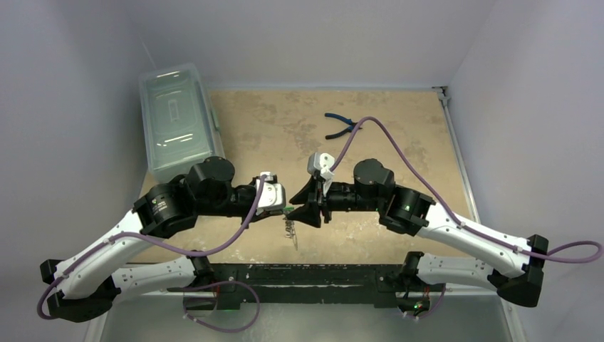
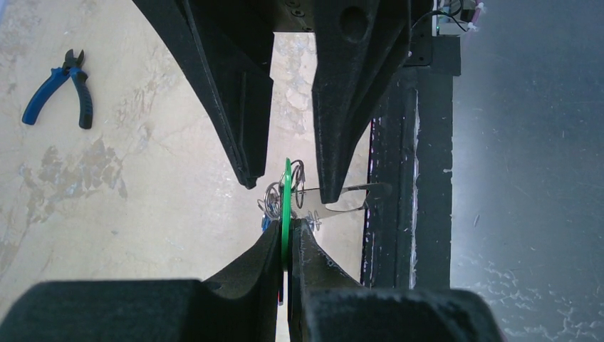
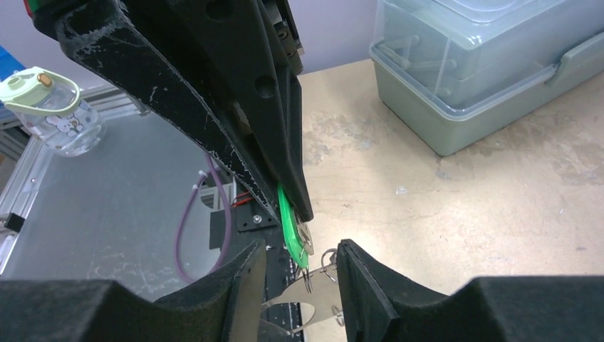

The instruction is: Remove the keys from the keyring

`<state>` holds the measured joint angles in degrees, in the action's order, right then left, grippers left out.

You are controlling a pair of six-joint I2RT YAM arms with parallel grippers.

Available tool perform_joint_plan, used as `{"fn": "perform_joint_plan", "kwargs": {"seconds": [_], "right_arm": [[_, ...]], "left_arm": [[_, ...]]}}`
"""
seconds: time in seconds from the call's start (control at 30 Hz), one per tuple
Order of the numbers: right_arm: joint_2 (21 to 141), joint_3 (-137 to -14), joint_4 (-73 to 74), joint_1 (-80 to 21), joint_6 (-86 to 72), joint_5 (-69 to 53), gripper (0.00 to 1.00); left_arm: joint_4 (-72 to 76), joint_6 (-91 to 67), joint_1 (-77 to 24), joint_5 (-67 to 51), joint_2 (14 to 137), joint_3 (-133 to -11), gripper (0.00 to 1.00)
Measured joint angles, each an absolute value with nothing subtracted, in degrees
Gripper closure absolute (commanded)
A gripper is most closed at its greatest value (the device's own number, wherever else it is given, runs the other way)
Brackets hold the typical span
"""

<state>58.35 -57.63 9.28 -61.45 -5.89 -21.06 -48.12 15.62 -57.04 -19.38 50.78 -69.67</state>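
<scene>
So, from the top view: both arms reach in toward the middle of the table [image 1: 399, 128], and the left gripper [image 1: 280, 205] and right gripper [image 1: 298, 208] meet nose to nose near the front edge. A small bunch of keys [image 1: 289, 229] dangles just below where they meet, though it's too tiny here to tell one key from another. A clear lidded plastic box [image 1: 178, 117] sits at the far left, and blue-handled pliers [image 1: 342, 127] lie well away at the back.

In the left wrist view, the left gripper's jaws are squeezed together on a green key tag [image 2: 286, 199], seen edge-on. A few thin wire rings [image 2: 273, 196] cluster right beside the tag. A flat silvery piece, the keyring [image 2: 352, 199] as far as I can tell, sticks out sideways from them. The right gripper's two fingers come down from above, one on either side of the tag.

In the right wrist view, the right gripper's jaws stand apart with the silvery keyring hanging in the gap between them. I can't tell if either pad touches it. The left gripper pinches the green tag just above. A water bottle [image 3: 50, 107] stands off the table to the left.
</scene>
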Motion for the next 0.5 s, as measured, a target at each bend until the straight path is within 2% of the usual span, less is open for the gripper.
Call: {"fn": "perform_joint_plan", "kwargs": {"seconds": [0.07, 0.13, 0.17, 0.23, 0.3, 0.5], "right_arm": [[58.70, -57.87, 9.23, -61.45, -5.72, -21.34, 0.71], [58.94, -57.98, 9.21, -61.45, -5.41, -21.85, 0.94], [58.96, -57.98, 9.26, -61.45, -5.30, -22.06, 1.00], [58.96, -57.98, 9.45, -61.41, -5.10, -22.04, 1.00], [58.92, -57.98, 9.26, -61.43, -5.06, -22.02, 1.00], [57.69, -57.65, 8.86, -61.45, -5.78, -21.98, 1.00]], "left_arm": [[-48.12, 15.62, -57.04, -19.42, 50.83, -69.67, 1.00], [-48.12, 15.62, -57.04, -19.51, 51.00, -69.67, 1.00], [-48.12, 15.59, -57.04, -19.51, 51.11, -69.67, 1.00], [-48.34, 15.44, -57.04, -19.49, 51.13, -69.67, 0.97], [-48.31, 15.18, -57.04, -19.29, 50.78, -69.67, 0.84], [-45.54, 12.60, -57.01, -16.03, 45.71, -69.67, 0.32]]}}
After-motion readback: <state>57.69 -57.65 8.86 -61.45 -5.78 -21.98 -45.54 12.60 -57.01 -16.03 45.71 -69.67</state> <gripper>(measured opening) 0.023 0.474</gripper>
